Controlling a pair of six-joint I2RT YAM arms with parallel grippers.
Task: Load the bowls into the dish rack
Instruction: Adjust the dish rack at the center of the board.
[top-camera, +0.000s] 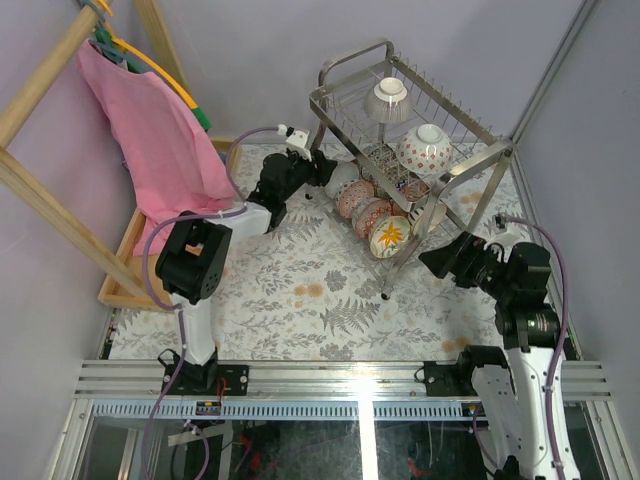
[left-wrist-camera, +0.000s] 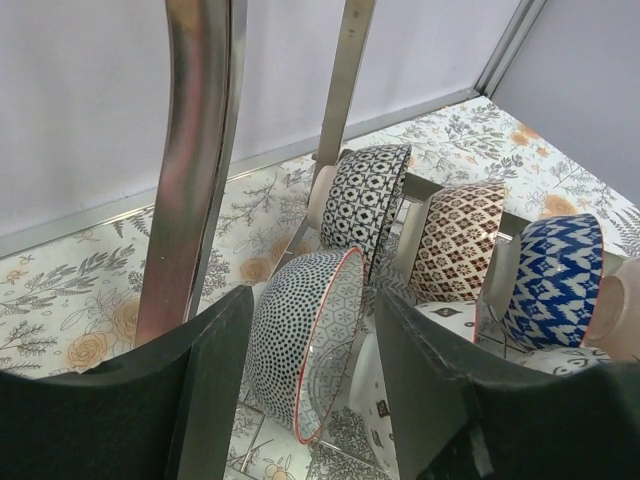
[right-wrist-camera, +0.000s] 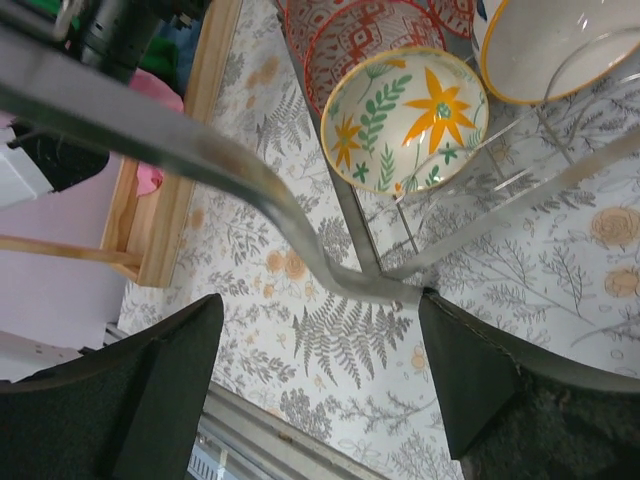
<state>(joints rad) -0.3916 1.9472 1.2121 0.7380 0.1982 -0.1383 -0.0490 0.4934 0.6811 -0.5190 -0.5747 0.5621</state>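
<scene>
Pink cloth hangs on a wooden frame.

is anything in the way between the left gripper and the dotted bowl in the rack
Nothing visible. The dotted bowl stands on edge in the dish rack, right between the left gripper fingers; whether they touch it can't be told. A chrome upright rises just beyond one finger, outside the gap.

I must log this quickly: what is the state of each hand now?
Left hand: open, the dotted bowl in its gap; contact cannot be told.
Right hand: open, holding nothing.
</scene>
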